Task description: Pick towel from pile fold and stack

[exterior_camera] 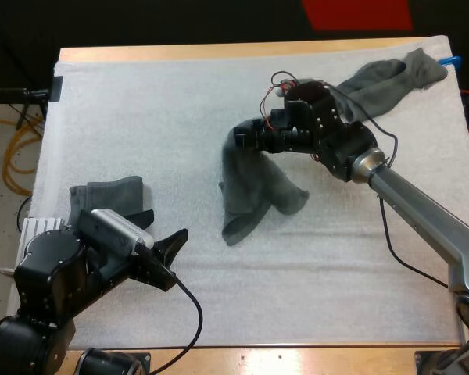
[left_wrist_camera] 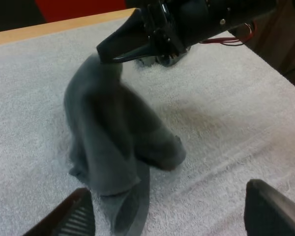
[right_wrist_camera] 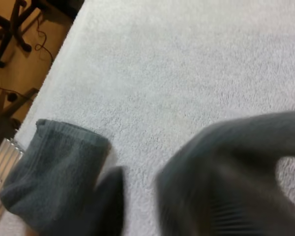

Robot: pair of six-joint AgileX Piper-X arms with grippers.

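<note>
Right gripper (exterior_camera: 238,141): fingers partly open at the top edge of a towel (exterior_camera: 254,191), over the middle of the white mat (exterior_camera: 164,101). The towel is coming free of the fingers in loose folds, and its lower end rests on the mat.

Left gripper (exterior_camera: 169,222): fingers (left_wrist_camera: 66,216) spread wide, gripping nothing, near the mat's near-left corner and aimed toward that towel.

Folded towel (exterior_camera: 109,195): lies flat at the mat's left edge, just beside the left gripper.

Crumpled towel (exterior_camera: 391,78): lies at the mat's far-right corner, behind the right arm.
</note>
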